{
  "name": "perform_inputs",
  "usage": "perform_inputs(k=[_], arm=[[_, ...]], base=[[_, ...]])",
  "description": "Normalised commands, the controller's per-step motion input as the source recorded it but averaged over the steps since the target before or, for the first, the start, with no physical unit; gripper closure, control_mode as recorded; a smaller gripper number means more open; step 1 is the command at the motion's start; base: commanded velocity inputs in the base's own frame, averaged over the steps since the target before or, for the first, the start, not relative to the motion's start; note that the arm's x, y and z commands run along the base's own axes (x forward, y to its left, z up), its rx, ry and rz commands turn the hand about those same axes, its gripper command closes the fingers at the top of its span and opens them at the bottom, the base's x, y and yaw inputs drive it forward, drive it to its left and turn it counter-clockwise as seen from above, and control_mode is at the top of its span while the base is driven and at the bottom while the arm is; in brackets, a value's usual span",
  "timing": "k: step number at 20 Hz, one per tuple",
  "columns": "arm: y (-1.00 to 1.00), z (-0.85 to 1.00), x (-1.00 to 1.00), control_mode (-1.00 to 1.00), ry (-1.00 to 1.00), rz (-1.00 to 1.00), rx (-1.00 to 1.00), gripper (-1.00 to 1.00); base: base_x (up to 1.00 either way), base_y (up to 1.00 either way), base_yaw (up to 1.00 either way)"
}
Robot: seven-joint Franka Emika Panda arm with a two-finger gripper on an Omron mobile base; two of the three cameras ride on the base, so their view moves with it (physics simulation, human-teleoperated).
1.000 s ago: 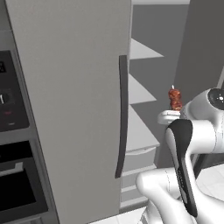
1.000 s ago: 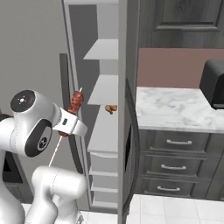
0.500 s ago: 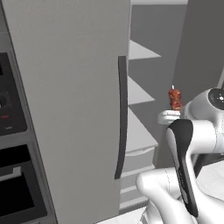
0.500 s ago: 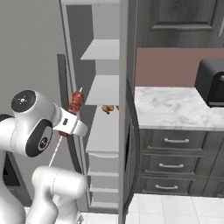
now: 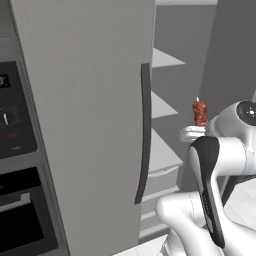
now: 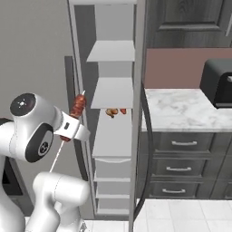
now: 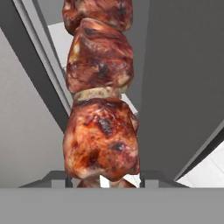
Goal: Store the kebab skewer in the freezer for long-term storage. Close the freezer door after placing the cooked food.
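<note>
My gripper is shut on the kebab skewer, which stands tilted with its reddish-brown meat chunks above the hand. It hangs in front of the open freezer, level with the middle white shelves. In the left base view the kebab skewer rises above the gripper, just right of the freezer shelves. A closed fridge door fills the left side, with its long dark handle. In the hand view the meat chunks sit between the fingertips of the gripper.
A small brownish food item lies on a middle freezer shelf. A marble counter with a black toaster oven and grey drawers stands to the right. A black wall oven panel is at far left.
The whole picture has shifted a little, so the camera moved slightly. The skewer stays held at the same height in front of the shelves.
</note>
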Motion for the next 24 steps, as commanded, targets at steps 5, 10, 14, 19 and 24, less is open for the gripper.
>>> perform_inputs(k=[5, 10, 14, 19, 24], arm=[[0.00, 0.00, 0.00, 1.00, 0.00, 0.00, 0.00, 1.00], [0.00, 0.00, 0.00, 1.00, 0.00, 0.00, 0.00, 1.00], [0.00, 0.00, 0.00, 1.00, 0.00, 0.00, 0.00, 1.00], [0.00, 0.00, 0.00, 1.00, 0.00, 0.00, 0.00, 1.00], [0.00, 0.00, 0.00, 1.00, 0.00, 0.00, 0.00, 1.00]], base=[[-0.07, 0.24, -0.01], [-0.24, 0.10, 0.00], [0.14, -0.10, 0.00], [0.61, 0.00, 0.00], [0.44, -0.10, 0.00]])
